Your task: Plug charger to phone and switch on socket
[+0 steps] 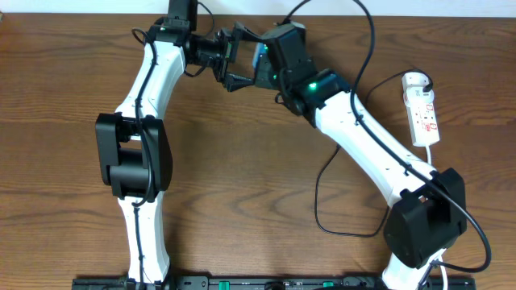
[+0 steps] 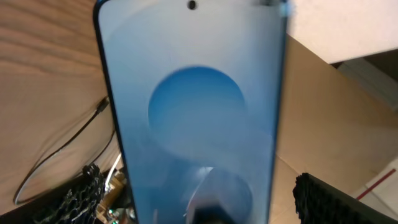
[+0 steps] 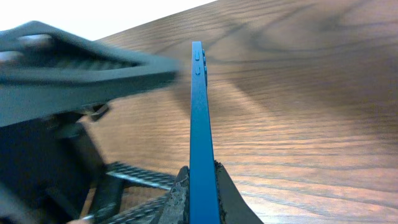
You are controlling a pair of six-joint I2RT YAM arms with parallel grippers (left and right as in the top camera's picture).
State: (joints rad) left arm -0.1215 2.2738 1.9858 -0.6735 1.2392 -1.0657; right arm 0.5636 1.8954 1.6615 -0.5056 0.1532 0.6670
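Note:
The phone (image 2: 193, 112), blue screen with a darker blue blob, is held up off the table. My right gripper (image 3: 202, 186) is shut on its lower edge, and the right wrist view shows it edge-on (image 3: 200, 118). My left gripper (image 2: 205, 208) is open, with one finger on each side of the phone, apart from it. In the overhead view both grippers meet at the far centre around the phone (image 1: 260, 55). The charger's thin black cable (image 2: 62, 149) lies on the table, its small tip to the left of the phone. The white socket (image 1: 422, 113) lies at the far right.
The black cable (image 1: 319, 197) loops over the wooden table beside the right arm. The socket's thick white cord (image 1: 435, 157) runs toward the right arm's base. The left arm (image 1: 133, 153) stands at the left.

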